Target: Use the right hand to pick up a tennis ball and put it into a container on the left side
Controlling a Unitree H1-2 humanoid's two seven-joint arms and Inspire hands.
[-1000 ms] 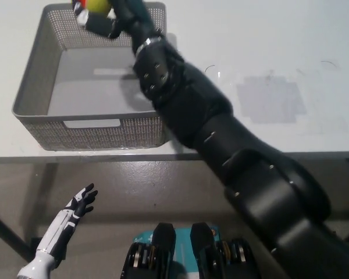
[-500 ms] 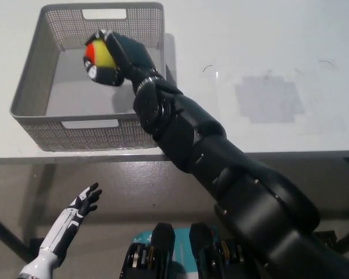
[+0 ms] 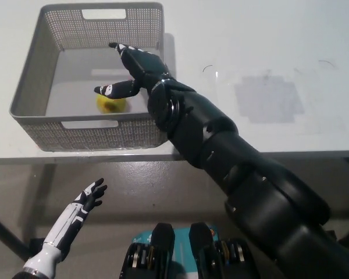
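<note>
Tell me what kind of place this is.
Probably a lab or test bench rather than a home: a plain white table holding only a grey mesh basket with a tennis ball in it, below the open right hand, over a bare floor.

Views: a single one, the head view, nothing shared with another.
Position: up high, over the near edge of the tabletop [image 3: 279, 52].
Facing: steeply down and away, toward the far side.
Nearness: close in; the basket [image 3: 32, 96] sits far left, floor strip nearest.
</note>
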